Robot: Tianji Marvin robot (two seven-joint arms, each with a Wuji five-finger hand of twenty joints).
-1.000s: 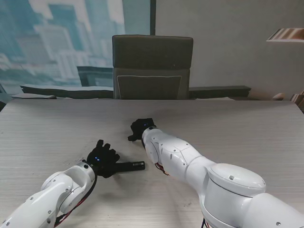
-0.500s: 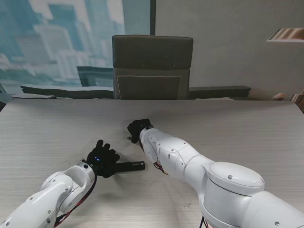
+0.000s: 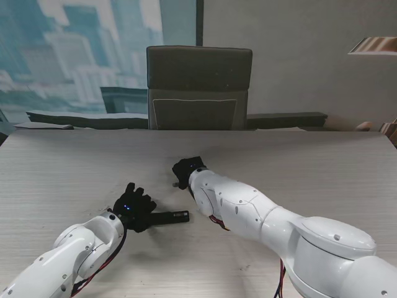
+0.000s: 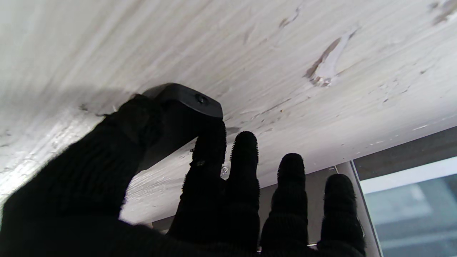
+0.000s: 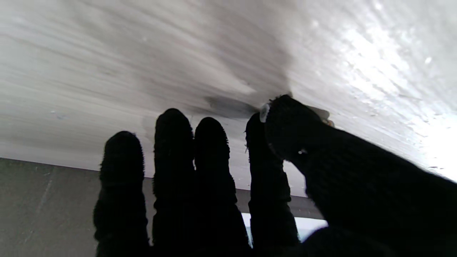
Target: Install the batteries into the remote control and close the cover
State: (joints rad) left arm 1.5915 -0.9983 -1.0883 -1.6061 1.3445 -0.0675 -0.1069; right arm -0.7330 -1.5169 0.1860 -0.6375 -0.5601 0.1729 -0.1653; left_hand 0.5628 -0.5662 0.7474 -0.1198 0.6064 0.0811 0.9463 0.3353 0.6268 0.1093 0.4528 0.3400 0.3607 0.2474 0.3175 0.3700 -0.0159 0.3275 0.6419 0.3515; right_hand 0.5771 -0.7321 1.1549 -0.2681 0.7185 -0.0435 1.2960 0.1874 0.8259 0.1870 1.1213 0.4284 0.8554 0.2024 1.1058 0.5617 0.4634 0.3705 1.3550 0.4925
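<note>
Nearest, the left hand (image 3: 134,208) grips the black remote control (image 3: 170,216) between thumb and index finger (image 4: 209,150) on the table (image 3: 74,167). Farther beyond the remote, the right hand (image 3: 186,171) pinches a small battery (image 5: 265,111), barely visible at its thumb.

The remote control (image 3: 166,216) was a slim black bar lying flat on the desk (image 3: 74,167) in the lower left-centre of the stand view, its long axis running roughly left to right, with one end hidden and the other end poking out bare. In the left wrist view its rounded black end (image 4: 185,100) showed a small round dot on its face. A small pale cylindrical thing, perhaps a battery (image 5: 265,112), sat in the centre-right of the right wrist view, mostly hidden and blurred.
</note>
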